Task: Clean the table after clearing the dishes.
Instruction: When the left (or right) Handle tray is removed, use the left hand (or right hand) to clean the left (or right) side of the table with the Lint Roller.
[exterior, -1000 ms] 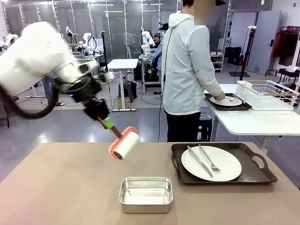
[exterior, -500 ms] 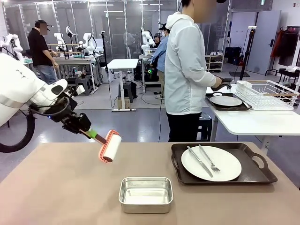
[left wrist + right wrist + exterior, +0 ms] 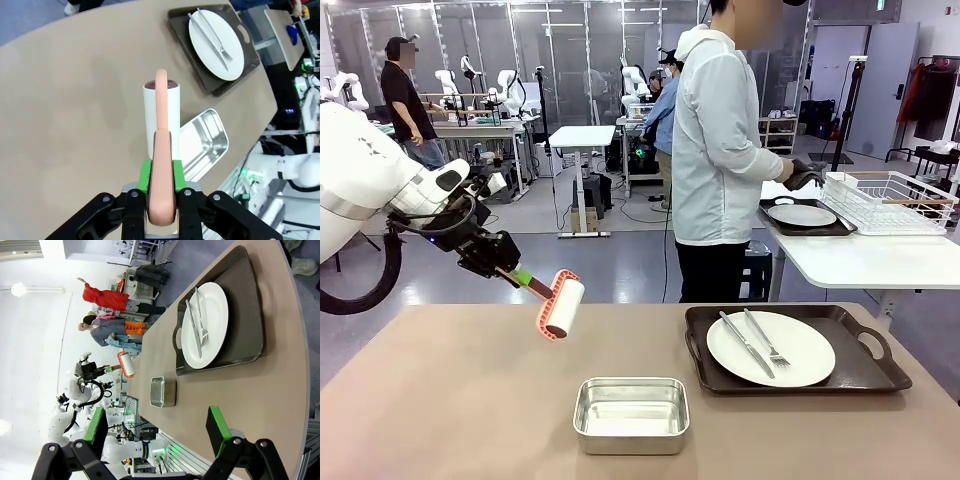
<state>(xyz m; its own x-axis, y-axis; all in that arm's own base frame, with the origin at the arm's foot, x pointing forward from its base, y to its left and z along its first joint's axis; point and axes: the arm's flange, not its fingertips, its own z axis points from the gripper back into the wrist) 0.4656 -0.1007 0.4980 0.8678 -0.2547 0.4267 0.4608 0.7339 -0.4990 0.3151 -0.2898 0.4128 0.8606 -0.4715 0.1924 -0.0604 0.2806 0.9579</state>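
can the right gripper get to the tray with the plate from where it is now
Probably yes: the right gripper is open and empty, bare table lies between it and the tray, and the steel pan sits off to one side.

We find the taupe-brown bench free along its left edge; a rectangular steel pan blocks the near edge, a dark brown handled tray the right.

A tray sat at the right of the surface, a plate on it with a knife and fork lying across. Left of the tray, toward the near edge, stood a pan. A lint roller hung above the surface behind the pan, slightly left.
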